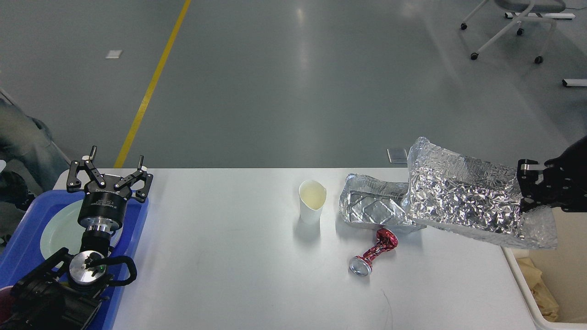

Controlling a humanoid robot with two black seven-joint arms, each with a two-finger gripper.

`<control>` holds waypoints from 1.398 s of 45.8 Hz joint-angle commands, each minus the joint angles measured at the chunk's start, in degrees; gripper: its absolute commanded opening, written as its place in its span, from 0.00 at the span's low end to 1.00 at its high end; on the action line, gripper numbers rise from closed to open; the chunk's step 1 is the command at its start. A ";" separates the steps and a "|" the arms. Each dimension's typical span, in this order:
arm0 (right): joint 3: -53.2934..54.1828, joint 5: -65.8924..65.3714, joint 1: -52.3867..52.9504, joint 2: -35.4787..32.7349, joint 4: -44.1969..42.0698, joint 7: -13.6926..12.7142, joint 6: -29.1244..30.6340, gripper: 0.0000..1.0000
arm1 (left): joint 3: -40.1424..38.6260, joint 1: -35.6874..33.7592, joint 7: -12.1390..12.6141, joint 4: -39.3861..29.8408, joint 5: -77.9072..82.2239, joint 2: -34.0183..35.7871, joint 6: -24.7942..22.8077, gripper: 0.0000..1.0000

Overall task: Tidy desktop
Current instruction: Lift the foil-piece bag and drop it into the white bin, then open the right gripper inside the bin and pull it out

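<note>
The white desktop [220, 256] fills the lower part of the head view. My right gripper [527, 190] is shut on the right end of a crinkled silver foil bag [463, 195], held in the air over the table's right edge. On the table stand a white paper cup [312, 201], a foil tray [369, 206] and a crushed red can [373, 253]. At the far left my left gripper [112, 167] stands open over the blue tray [23, 247], holding nothing.
A pale green plate [57, 231] lies in the blue tray. A cream bin [550, 293] with crumpled paper inside stands at the table's right edge. An office chair [513, 27] is on the floor far behind.
</note>
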 commanded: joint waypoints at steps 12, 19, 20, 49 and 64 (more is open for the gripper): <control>-6.01 0.56 -3.08 -2.89 -3.57 -0.09 -4.81 0.00 | 0.00 0.00 0.00 0.00 0.07 0.00 -0.01 0.96; -3.56 0.64 -23.81 -11.24 -20.08 -0.53 -11.58 0.00 | 0.00 0.00 0.00 0.00 0.07 0.00 -0.01 0.96; -2.42 0.82 -26.89 -11.95 -22.62 -0.53 -12.37 0.00 | 0.00 0.00 0.00 0.00 0.07 0.00 -0.01 0.96; 49.88 1.35 -102.14 -3.53 -84.95 -2.90 -29.42 0.00 | 0.00 0.17 0.00 0.00 -0.02 0.00 -0.01 0.96; 57.35 1.35 -113.05 5.54 -94.81 -8.70 -36.55 0.00 | 0.00 0.17 0.00 0.00 0.07 0.00 0.07 0.96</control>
